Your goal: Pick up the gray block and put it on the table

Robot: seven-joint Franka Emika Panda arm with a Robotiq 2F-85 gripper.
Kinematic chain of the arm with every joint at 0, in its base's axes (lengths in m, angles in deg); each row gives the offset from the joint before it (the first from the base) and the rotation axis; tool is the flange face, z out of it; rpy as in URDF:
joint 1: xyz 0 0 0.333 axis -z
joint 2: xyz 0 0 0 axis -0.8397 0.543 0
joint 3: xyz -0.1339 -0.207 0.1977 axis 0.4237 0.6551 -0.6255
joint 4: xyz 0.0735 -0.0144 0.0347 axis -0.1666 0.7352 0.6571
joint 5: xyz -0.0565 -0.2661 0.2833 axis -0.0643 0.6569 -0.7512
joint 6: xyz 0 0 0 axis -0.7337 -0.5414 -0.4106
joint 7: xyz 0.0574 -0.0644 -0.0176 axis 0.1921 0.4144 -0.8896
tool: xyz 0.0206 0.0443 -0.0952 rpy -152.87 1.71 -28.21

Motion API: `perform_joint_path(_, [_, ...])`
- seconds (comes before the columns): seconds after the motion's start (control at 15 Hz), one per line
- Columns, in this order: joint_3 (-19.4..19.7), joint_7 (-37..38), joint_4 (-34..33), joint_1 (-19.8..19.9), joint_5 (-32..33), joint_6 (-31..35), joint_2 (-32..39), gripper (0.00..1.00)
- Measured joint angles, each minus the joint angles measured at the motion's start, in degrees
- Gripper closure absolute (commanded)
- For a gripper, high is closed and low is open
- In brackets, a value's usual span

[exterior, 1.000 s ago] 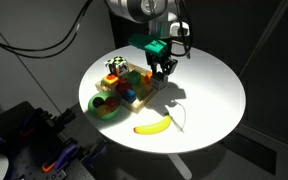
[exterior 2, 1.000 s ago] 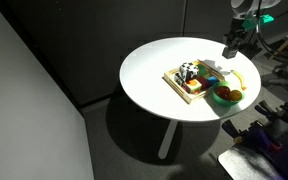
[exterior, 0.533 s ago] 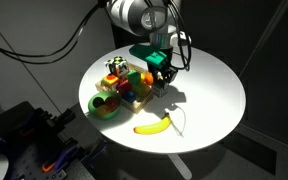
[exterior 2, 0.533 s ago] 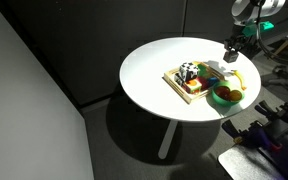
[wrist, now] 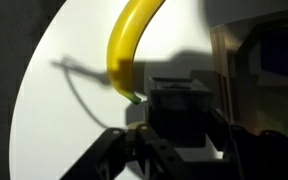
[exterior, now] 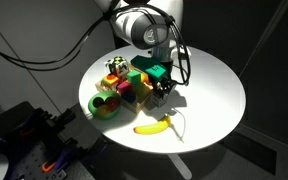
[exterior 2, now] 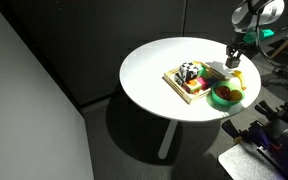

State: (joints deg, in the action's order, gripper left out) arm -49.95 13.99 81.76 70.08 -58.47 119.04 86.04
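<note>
- Over the table (exterior: 209, 85), the single gripper (exterior: 162, 92) hangs just beside the wooden tray (exterior: 136, 97). Both exterior views show it (exterior 2: 233, 64) there.
- In the wrist view, the gripper (wrist: 179, 100) has its two dark fingers (wrist: 216, 118) clamped on the one gray block (wrist: 179, 108), with the pads flat against its opposite sides.
- That block is a plain, matte, square-edged cube. It sits between the fingers well above a pale patch of tabletop, outside the tray's edge (wrist: 219, 60). It does not touch the surface.
- One banana (wrist: 129, 45), smooth, yellow and curved, lies on the white top just beyond the block. Its greenish tip is near the gripper.
- A thin dark line (wrist: 84, 90) runs across the tabletop beside the banana; it could be a cord or a shadow.
- The one tray is flat and rectangular. It holds a tight cluster of bright blocks (exterior: 127, 88) in red, yellow and green, too small to count, plus one black-and-white checkered piece (exterior: 112, 66).
- One round green bowl (exterior: 104, 106) sits at the tray's corner, close to the table rim.
- The single table is round, smooth and white. In an exterior view the banana (exterior: 156, 126) lies near its rim.
- On the gripper's side away from the tray, a broad stretch of white top reaches to the rim.
</note>
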Motion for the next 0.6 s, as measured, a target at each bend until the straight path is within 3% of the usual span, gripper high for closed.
perform_joint_path(0.27, [0.0,0.0,-0.4,0.4,0.0,1.8,1.6,0.71])
perform_joint_path(0.33, [0.0,0.0,-0.7,0.5,0.0,2.0,2.0,0.21])
perform_joint_path(0.4, [0.0,0.0,-1.0,0.5,0.0,2.1,2.4,0.2])
perform_joint_path(0.6, [0.0,0.0,-1.7,0.5,0.0,2.1,3.2,0.01])
